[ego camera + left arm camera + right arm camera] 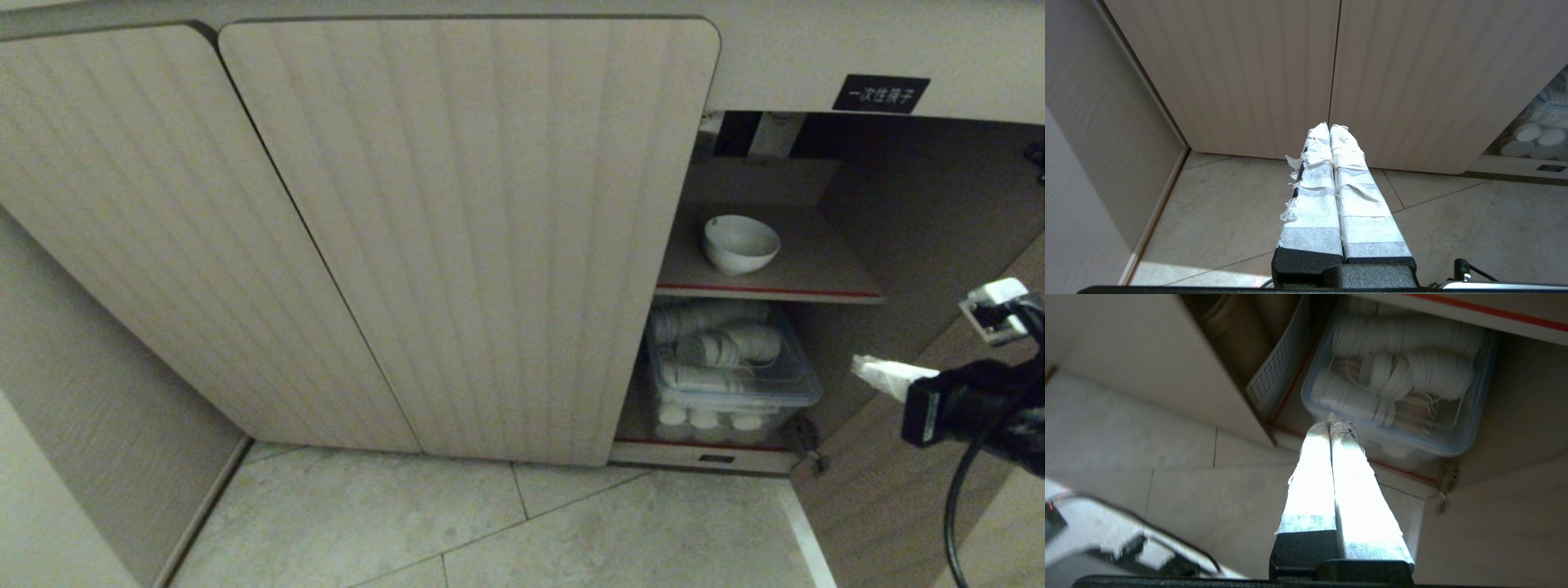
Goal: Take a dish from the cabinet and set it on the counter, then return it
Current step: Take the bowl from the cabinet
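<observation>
- The dish (741, 242), a small round white ceramic bowl, sat upright on the red-edged upper shelf (804, 282) inside the open compartment of the cabinet (457, 237), a low beige wood-grain unit with fluted, round-cornered doors.
- Nothing touched the dish, so by these views the first step, lifting it out, had not been done; setting it on the counter and returning it were also left. The counter showed in no view.
- Below the dish's shelf, a clear plastic lidded box (731, 371) holding stacked white disposable cups filled the lower compartment.
- Above and to the right of the dish, a small black label (880, 93) with white characters was fixed to the cabinet front.
- The right gripper (867, 367), its taped white fingers pressed together and holding nothing, hung below and to the right of the dish, outside the opening, level with the box.
- In its wrist view the right gripper pointed at the box, not at the dish's shelf; it would likely need to rise and spread its fingers before reaching in.
- The left gripper (1329, 127), fingers likewise closed and empty, was parked well left of the dish, facing the closed doors above the pale tiled floor (1229, 220).
</observation>
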### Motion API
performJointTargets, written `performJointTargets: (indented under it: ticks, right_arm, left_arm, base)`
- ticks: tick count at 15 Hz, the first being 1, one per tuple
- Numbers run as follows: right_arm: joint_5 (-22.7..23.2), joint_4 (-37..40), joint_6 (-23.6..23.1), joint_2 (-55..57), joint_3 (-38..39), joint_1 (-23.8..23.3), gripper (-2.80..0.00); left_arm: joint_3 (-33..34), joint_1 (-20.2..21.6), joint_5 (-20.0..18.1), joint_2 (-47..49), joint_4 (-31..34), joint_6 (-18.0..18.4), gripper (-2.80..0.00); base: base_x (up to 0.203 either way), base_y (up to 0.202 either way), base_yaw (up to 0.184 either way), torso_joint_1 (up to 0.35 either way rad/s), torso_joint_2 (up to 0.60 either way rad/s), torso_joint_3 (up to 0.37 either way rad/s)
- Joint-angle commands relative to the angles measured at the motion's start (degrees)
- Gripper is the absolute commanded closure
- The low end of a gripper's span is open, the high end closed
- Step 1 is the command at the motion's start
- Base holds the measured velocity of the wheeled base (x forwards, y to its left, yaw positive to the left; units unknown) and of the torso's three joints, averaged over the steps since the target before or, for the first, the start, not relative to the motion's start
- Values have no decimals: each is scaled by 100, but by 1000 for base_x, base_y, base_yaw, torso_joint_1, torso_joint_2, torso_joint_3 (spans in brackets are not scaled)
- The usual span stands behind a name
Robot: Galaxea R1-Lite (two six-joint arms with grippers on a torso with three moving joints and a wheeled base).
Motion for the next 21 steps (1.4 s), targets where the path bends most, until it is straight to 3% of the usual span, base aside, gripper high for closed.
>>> performJointTargets:
  ticks: [1, 8, 21]
  right_arm:
    - [-141, -231, 131, 718, -399, 5, 0]
    - [-989, -936, 645, 1726, -1575, 224, 0]
    - [-1102, -2084, 626, 2336, -2460, 177, 0]
  left_arm:
    - [-1, 0, 4, -2, -4, -6, 0]
    - [7, 0, 4, -2, -4, -6, 0]
    - [6, 0, 4, -2, -4, -6, 0]
  base:
    - [0, 0, 0, 0, 0, 0]
    - [0, 0, 0, 0, 0, 0]
    - [0, 0, 0, 0, 0, 0]
